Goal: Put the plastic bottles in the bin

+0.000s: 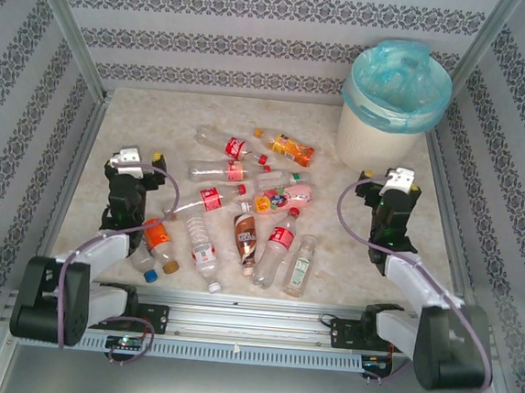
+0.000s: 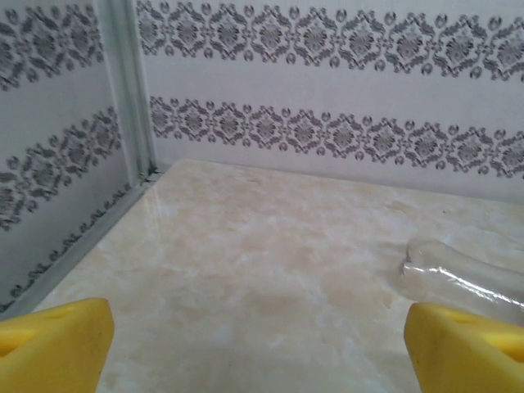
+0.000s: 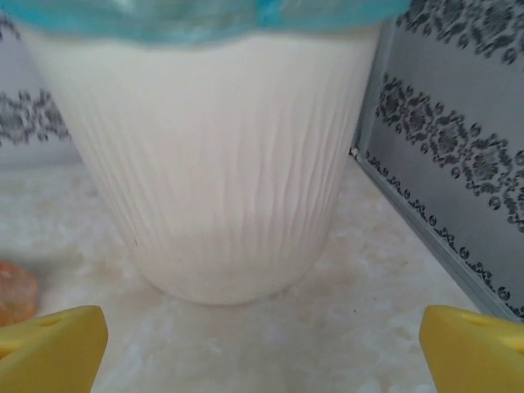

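Bottles (image 1: 234, 171) lie scattered (left hand (image 2: 260, 348), right hand (image 3: 262, 348) agape).

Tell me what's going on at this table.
The job is putting the plastic bottles into the bin, and nothing is being held right now. The left claw and the right claw are both open and empty. About a dozen bottles lie scattered across the middle of the table. The bin stands in the far right corner, directly ahead of the right claw. A clear bottle lies off to the right of the left claw.
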Motion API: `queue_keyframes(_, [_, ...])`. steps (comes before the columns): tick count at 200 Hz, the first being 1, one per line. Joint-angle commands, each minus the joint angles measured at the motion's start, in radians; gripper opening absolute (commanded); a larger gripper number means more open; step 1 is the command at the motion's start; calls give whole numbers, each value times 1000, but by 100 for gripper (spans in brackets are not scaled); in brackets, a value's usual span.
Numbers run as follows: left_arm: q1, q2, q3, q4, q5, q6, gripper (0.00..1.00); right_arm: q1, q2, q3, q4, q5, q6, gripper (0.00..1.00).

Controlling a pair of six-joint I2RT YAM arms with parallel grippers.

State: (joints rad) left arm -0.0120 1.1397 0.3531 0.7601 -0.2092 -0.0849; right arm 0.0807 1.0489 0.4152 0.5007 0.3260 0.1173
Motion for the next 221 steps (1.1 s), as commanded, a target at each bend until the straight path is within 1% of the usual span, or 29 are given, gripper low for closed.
queue_keyframes(1, [-4, -80, 108, -261, -41, -129, 88, 2, -97, 38, -338, 23, 133, 95])
queue_keyframes(21, [-42, -130, 220, -479, 10, -235, 82, 11, -167, 100, -577, -39, 233, 92])
queue_keyframes(33, [-103, -142, 282, -591, 38, -265, 80, 29, -191, 147, -718, -87, 267, 89])
queue_keyframes(52, [-275, -125, 375, -735, 27, -256, 78, 80, -212, 222, -934, -148, 304, 87])
queue_keyframes(62, [-369, -100, 419, -789, 51, -241, 78, 116, -218, 257, -1033, -158, 317, 87])
queue_keyframes(75, [-467, -52, 491, -894, 72, -239, 78, 162, -220, 306, -1148, -161, 329, 85])
queue_keyframes(89, [-558, 5, 570, -1006, 119, -246, 77, 202, -214, 354, -1246, -171, 355, 84])
queue_keyframes(109, [-716, 97, 704, -1179, 138, -235, 77, 221, -180, 413, -1349, -233, 373, 83])
queue_keyframes(123, [-823, 179, 823, -1305, 154, -226, 77, 222, -149, 445, -1403, -238, 370, 83])
queue_keyframes(136, [-900, 254, 927, -1420, 187, -242, 78, 222, -130, 467, -1432, -212, 363, 83])
queue_keyframes(152, [-967, 336, 1027, -1519, 237, -278, 78, 214, -130, 479, -1449, -153, 362, 84])
queue_keyframes(164, [-1010, 387, 1071, -1557, 288, -292, 79, 196, -143, 479, -1444, -127, 369, 84])
queue_keyframes(192, [-1065, 527, 1174, -1632, 390, -308, 81, 125, -182, 460, -1386, -168, 374, 85])
queue_keyframes(221, [-1076, 662, 1279, -1732, 410, -302, 85, 90, -208, 458, -1361, -183, 362, 87])
